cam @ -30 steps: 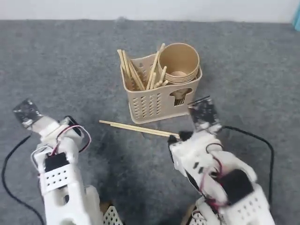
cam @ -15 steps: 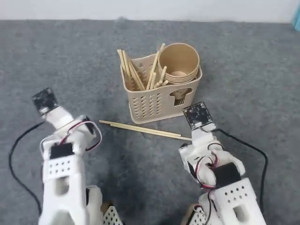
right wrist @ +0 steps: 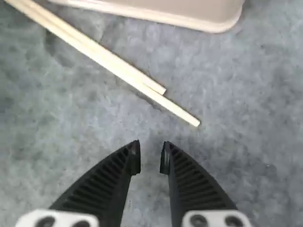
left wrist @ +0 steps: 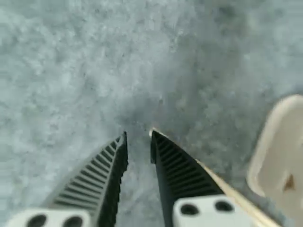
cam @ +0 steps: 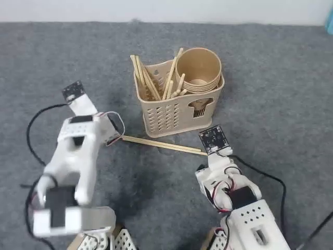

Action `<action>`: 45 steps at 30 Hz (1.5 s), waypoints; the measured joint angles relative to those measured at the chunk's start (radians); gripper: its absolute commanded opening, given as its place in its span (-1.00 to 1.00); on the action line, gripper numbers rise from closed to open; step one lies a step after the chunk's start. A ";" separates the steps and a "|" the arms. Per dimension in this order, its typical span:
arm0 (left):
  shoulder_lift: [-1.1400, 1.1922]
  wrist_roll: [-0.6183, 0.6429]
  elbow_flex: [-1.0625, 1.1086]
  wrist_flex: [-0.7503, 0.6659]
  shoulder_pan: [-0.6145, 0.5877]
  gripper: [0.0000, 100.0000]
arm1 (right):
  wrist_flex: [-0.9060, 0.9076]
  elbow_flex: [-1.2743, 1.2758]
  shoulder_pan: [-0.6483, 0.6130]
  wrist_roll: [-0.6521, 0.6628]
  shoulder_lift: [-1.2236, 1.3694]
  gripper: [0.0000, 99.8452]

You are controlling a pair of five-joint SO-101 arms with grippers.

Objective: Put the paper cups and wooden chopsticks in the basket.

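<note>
A beige slotted basket stands upright mid-table with stacked paper cups and several wooden chopsticks inside. A loose pair of chopsticks lies flat on the carpet just in front of it. My left gripper hovers low at the pair's left end, fingers a narrow gap apart with only carpet between them. One chopstick runs alongside the outer face of one finger. My right gripper sits a short way back from the pair's other end, slightly open and holding nothing.
Grey carpet covers the table. The basket's corner is close beside the left gripper, and its base lies just beyond the chopsticks from the right gripper. Black cables trail beside both arms.
The left arm has swung forward and to the right, bringing its gripper to the chopsticks' left end. The right arm has lowered near the chopsticks' right end. The pair itself lies where it was.
</note>
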 measured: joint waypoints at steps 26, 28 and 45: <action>0.193 0.044 -0.410 0.339 0.023 -0.83 | 0.000 0.000 -0.003 0.072 0.000 -0.84; 0.192 0.068 -0.405 0.348 0.063 -0.83 | 0.000 0.000 -0.003 0.072 0.000 -0.84; 0.227 0.104 -0.338 0.290 0.092 -0.83 | 0.000 0.000 -0.003 0.072 0.000 -0.84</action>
